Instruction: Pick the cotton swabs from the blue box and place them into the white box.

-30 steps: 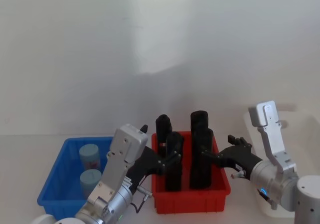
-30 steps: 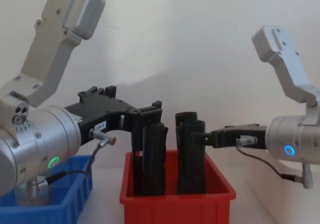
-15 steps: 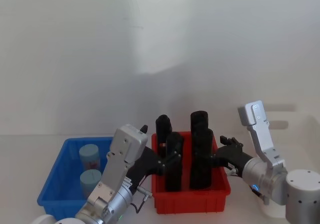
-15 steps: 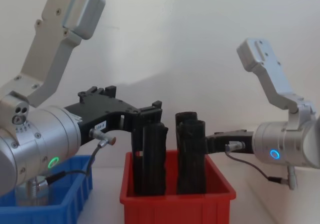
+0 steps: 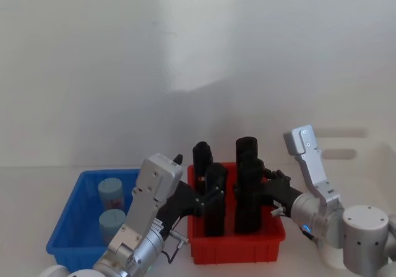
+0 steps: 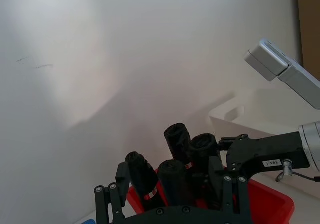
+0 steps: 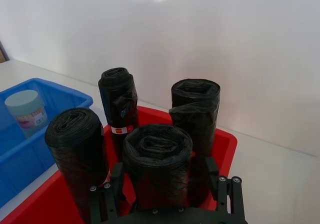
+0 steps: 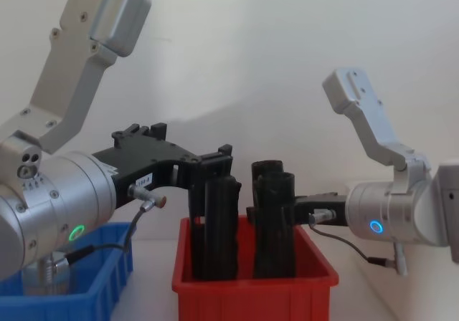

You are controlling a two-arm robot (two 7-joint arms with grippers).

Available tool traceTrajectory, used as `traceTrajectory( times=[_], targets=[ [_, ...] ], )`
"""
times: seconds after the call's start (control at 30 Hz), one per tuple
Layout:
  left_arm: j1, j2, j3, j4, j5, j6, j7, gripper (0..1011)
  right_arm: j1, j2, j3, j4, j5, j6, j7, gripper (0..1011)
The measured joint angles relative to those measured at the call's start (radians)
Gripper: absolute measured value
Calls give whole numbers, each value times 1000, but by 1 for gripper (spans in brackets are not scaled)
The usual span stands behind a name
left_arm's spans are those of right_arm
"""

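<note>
Two cotton swabs jars with pale lids stand in the blue box at the left; one jar and the blue box also show in the right wrist view. The white box sits at the far right, pale against the table. My left gripper hangs open over the left side of the red bin, its fingers spread wide. My right gripper is open among the black rolls, its fingers either side of one roll.
A red bin holding several tall black rolls stands between the blue box and the white box, right under both grippers. From the chest, the rolls rise well above the red rim. A white wall closes the back.
My right arm has swung left from over the white box toward the red bin, bringing its gripper up to the black rolls. The left arm has not moved.
</note>
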Motion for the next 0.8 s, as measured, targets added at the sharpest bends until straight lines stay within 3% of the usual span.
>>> traceTrajectory(
  times=[0.63,0.8],
  targets=[
    [0,0,0,0,0,0,0,1003,66,-31,-11,134,9,-67,20,1002],
    [0,0,0,0,0,0,0,1003,75,-35,-12,151,12,-76,22,907]
  ],
)
